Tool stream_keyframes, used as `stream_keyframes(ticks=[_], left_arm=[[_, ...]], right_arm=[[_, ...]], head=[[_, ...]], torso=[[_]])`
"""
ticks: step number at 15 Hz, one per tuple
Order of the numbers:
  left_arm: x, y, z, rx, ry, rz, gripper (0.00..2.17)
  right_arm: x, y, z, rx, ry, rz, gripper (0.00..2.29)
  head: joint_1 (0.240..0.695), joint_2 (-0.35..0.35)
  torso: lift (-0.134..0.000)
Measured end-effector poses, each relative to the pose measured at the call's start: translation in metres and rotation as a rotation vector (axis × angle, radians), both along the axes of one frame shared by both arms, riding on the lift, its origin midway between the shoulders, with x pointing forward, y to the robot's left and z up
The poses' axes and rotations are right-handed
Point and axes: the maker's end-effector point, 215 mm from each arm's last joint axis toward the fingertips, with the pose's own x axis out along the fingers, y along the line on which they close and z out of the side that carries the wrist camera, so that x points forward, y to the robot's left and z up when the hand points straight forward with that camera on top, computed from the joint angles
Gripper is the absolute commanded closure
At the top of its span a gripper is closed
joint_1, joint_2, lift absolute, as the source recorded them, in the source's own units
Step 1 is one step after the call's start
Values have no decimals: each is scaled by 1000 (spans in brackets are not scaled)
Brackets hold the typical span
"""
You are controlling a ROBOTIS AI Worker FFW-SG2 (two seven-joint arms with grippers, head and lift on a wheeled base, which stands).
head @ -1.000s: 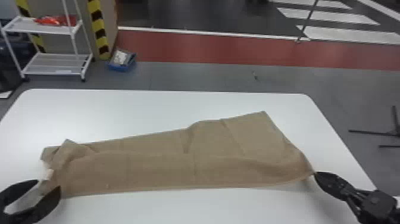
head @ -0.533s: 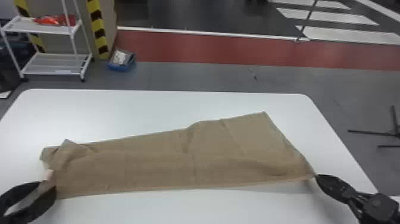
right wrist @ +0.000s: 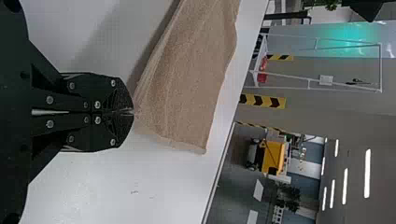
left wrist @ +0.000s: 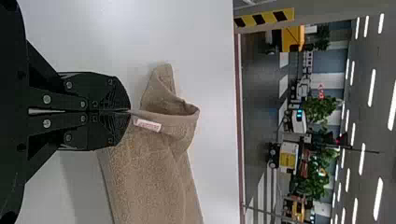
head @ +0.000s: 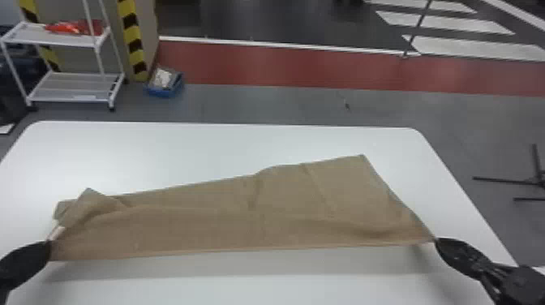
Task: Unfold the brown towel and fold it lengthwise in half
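The brown towel (head: 227,219) lies stretched across the table, its near edge lifted between both grippers and its left end crumpled. My left gripper (head: 49,245) is shut on the towel's near left corner. In the left wrist view that gripper (left wrist: 130,111) pinches the towel (left wrist: 149,177) beside a small white label (left wrist: 147,124). At the near right corner, my right gripper (head: 436,241) is shut on the towel. The right wrist view has this gripper (right wrist: 133,112) holding the tip of the towel (right wrist: 191,74), which slants away from the fingers.
The white table (head: 227,142) has bare surface behind and in front of the towel. Past its far edge stand a white shelf rack (head: 73,87) and a blue bin (head: 164,86) on the floor. A black stand (head: 539,180) is at the right.
My left gripper was open around the towel's near left corner and has shut on it. The towel's near edge is a little higher. The right gripper keeps its hold, almost in the same place.
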Motion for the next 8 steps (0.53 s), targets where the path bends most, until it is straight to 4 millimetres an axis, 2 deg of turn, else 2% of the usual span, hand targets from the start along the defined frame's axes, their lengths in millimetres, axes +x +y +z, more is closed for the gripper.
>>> stream_keyframes(ticks=[3, 5, 7, 8], left_arm=[[-3, -2, 27, 22, 40, 52, 1744], [5, -6, 52, 43, 7, 82, 1744], [27, -17, 82, 43, -60, 101, 1744], [45, -23, 96, 40, -96, 117, 1744]], right_arm=[[1, 8, 33, -31, -40, 14, 1214], [10, 12, 57, -43, -76, 17, 1214], [34, 17, 80, -20, -116, 2, 1214], [54, 22, 94, -1, -148, -10, 1214]], head=[[695, -127], [695, -122], [695, -124], [695, -119]], torso=[[-119], [-119], [-119], [-119]])
